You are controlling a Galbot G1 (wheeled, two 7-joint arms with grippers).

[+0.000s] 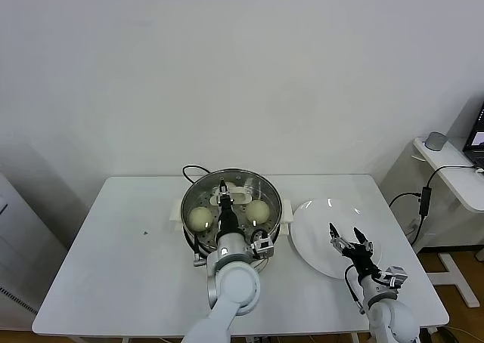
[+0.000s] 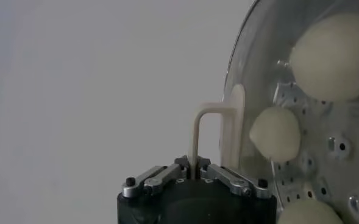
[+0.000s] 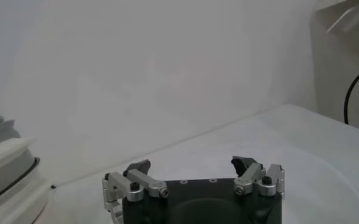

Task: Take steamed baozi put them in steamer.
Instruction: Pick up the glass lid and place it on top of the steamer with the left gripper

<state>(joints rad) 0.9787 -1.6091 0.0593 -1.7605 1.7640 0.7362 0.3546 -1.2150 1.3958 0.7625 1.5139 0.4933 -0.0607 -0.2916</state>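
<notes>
- The buns (image 1: pixel 200 218) sit inside the steamer (image 1: pixel 231 178), which stands near the middle of the counter (image 1: pixel 128 245) toward its back edge; two show plainly from the head view, and the left wrist view shows more on the perforated floor.
- The left gripper (image 1: pixel 224 194) is closed on the white handle (image 2: pixel 205 125) of the glass lid (image 2: pixel 243 73), holding it over the steamer.
- By my judgement, the step in hand is seating the lid: keep it level, centre it over the rim, and lower it slowly so its edge does not press a bun.
- Let go only once the lid rests all around.
- The right gripper (image 1: pixel 349 242) waits with jaws wide apart and empty over the bare plate (image 1: pixel 318 218), near the counter's right edge.
</notes>
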